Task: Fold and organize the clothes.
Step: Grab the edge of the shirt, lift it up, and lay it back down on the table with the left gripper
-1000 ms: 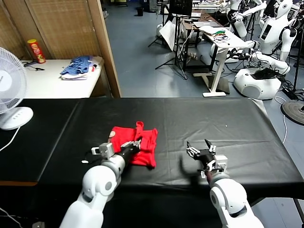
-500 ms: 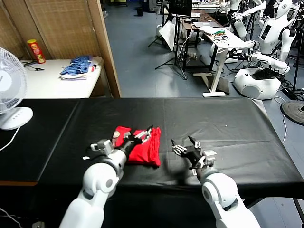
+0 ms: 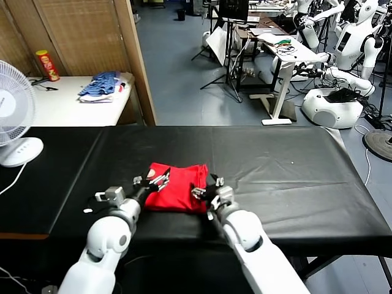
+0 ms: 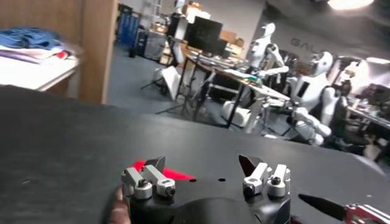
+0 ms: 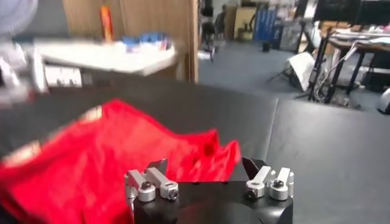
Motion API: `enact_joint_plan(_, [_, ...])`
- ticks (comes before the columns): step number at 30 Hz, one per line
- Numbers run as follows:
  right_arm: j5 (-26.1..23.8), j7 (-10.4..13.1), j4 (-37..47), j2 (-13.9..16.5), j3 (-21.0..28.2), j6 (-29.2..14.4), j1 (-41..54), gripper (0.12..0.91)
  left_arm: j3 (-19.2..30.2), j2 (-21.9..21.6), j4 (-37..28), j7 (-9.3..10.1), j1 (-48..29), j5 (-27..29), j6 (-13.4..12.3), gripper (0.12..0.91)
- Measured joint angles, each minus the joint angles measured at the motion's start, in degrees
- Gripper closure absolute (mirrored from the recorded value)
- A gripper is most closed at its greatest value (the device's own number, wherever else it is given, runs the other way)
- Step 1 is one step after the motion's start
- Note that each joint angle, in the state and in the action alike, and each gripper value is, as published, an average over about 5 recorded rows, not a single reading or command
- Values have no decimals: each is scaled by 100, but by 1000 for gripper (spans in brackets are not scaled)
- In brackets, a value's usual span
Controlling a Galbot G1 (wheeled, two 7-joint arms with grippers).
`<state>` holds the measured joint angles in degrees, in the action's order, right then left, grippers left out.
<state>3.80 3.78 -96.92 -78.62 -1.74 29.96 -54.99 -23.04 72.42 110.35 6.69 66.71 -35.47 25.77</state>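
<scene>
Red T-shirt (image 3: 178,195), folded into a rough rectangle, lies on the black tabletop (image 3: 294,177) near its front edge, left of centre. Left gripper (image 3: 154,180) at the shirt's left edge, jaws spread, holding nothing. Right gripper (image 3: 205,190) at the shirt's right edge, jaws also spread wide, nothing held; the right wrist view shows red cloth just ahead of it.

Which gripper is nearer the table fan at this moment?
Left. The left gripper sits open at the red T-shirt's left edge, on the side of the black table where the fan stands. The right gripper, also open, is at the shirt's right edge, farther from it.
</scene>
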Motion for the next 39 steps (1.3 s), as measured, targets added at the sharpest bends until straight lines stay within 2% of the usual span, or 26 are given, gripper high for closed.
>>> enact_joint_plan(2, [-191, 46, 67, -38, 28, -66, 6, 227, -52, 0, -55, -16, 25, -39, -27, 232])
enact_joint_plan(5, [-128, 138, 82, -95, 3, -209, 4, 227, -138, 15, -157, -14, 43, -206, -77, 232])
enact_joint_plan(10, [345, 230, -151, -62, -168, -408, -59, 227, -314, 34, -348, 28, 86, -665, -151, 232])
enact_joint_plan(17, [1270, 244, -886, 195, -618, -444, -249, 227, -577, 87, -583, 173, 85, -1385, -239, 232])
enact_joint_plan(23, [1522, 258, -1365, 413, -905, -438, -401, 227, -684, 181, -635, 277, 141, -2009, -203, 239])
enact_joint_plan(26, [1551, 261, -1475, 439, -954, -435, -431, 227, -687, 246, -639, 281, 203, -2076, -196, 325])
enact_joint_plan(34, [1581, 260, -1633, 468, -1002, -425, -482, 227, -700, 324, -672, 286, 317, -2124, -203, 754])
enact_joint_plan(37, [1585, 266, -1660, 469, -1032, -424, -513, 227, -713, 336, -675, 288, 329, -2182, -192, 839])
enact_joint_plan(39, [1578, 290, -1677, 457, -1059, -424, -544, 227, -722, 344, -666, 296, 318, -2159, -162, 867])
